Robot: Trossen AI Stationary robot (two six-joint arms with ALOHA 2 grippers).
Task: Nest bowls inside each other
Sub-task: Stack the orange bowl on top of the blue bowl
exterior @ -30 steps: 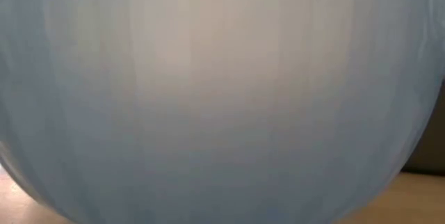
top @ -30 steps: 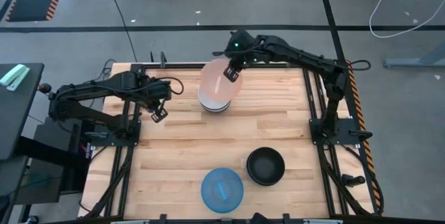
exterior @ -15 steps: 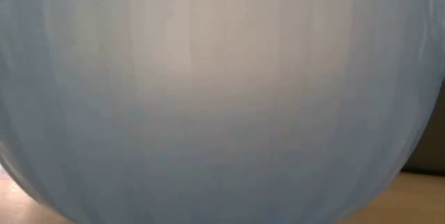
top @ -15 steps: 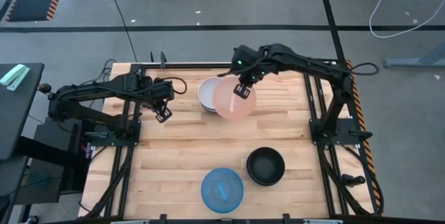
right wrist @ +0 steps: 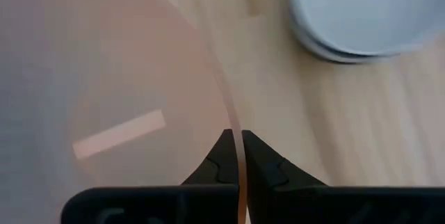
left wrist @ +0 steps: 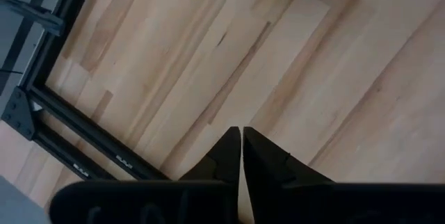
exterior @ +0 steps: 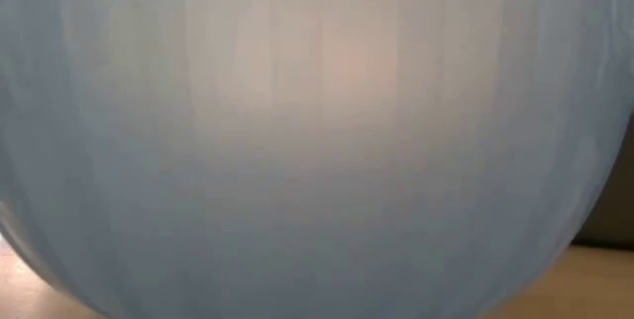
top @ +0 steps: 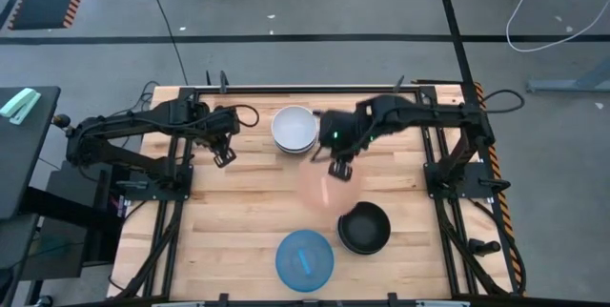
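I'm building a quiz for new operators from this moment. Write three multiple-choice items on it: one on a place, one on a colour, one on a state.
1. Where does the white stack of bowls stand in the high view?
A. At the table's far edge, between the two arms
B. Beside the blue bowl at the near edge
C. Inside the black bowl

2. What colour is the bowl carried by the right gripper?
A. Green
B. Translucent salmon-pink
C. Yellow

3. How is the left gripper?
A. Clamped on a bowl's rim
B. Wide open over the blue bowl
C. Shut on nothing, over bare wood

Answers:
1 A: the stack sits by the far edge, apart from the blue bowl and black bowl.
2 B: the right wrist view shows the pink bowl with its rim between the fingers.
3 C: the left wrist view shows fingers together above planks.
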